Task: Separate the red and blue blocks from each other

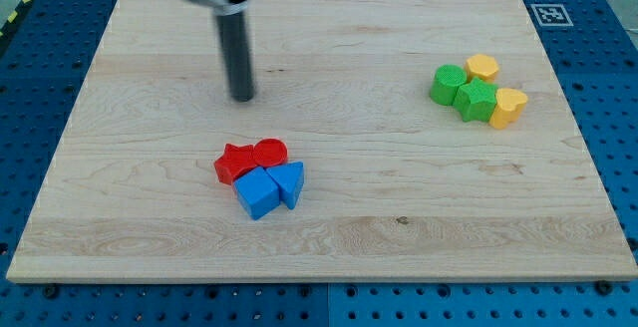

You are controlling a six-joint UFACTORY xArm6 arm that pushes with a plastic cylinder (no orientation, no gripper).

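Two red blocks sit touching just left of the board's middle: a star-like red block (233, 163) and a round red cylinder (270, 153) to its right. Pressed against their lower side are a blue cube (257, 193) and a blue triangular block (290, 181). All these form one tight cluster. My tip (242, 98) is above the cluster toward the view's top, apart from it by a clear gap, roughly over the red star-like block's line.
At the view's upper right sits a second cluster: a round green block (448, 83), a green star-like block (477, 100), a yellow hexagonal block (482, 66) and a yellow heart-like block (508, 106). The wooden board (120, 217) ends on blue pegboard.
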